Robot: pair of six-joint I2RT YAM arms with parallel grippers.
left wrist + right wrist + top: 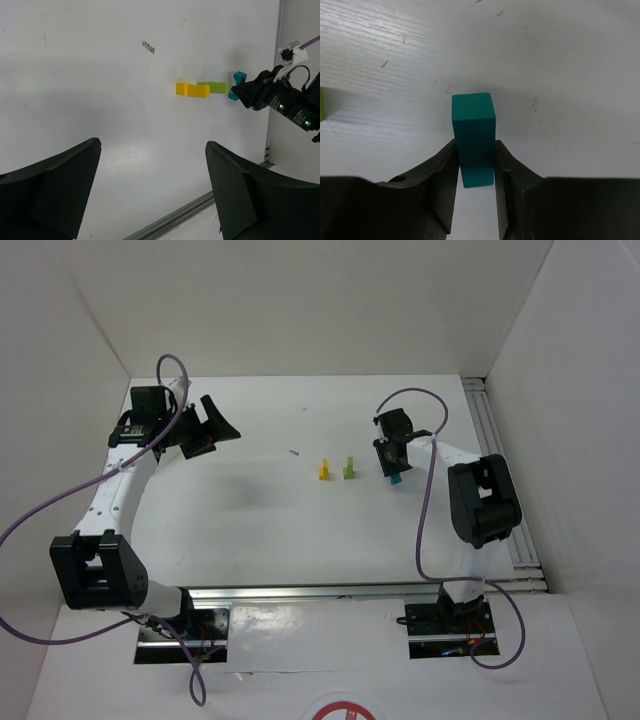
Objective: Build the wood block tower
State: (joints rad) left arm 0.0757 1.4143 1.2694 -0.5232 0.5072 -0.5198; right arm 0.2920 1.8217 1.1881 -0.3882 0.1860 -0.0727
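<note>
Right claw (476, 151): closed on the teal arch piece (473, 120), which is pinched across its narrow faces so that the long body juts forward past the fingertips. The grip is probably kept low on one end so the fingers stay out of the way when the piece is laid flat. Whether the piece rests on the desk (260, 530) or is held just above it cannot be told; only a soft shadow is seen under it. To the left of this claw the green pillar (349, 468) is found close by, and just beyond it the yellow pillar (324, 470). The two are set side by side with a narrow gap, apparently spaced so the arch can bridge both tops. Nothing is yet laid across them. The setting-down step is judged to be in hand, with a release to the right of the green pillar called for. Farthest off is the left claw (152, 192): jaws spread wide, nothing between them, seemingly parked well apart to leave room.
</note>
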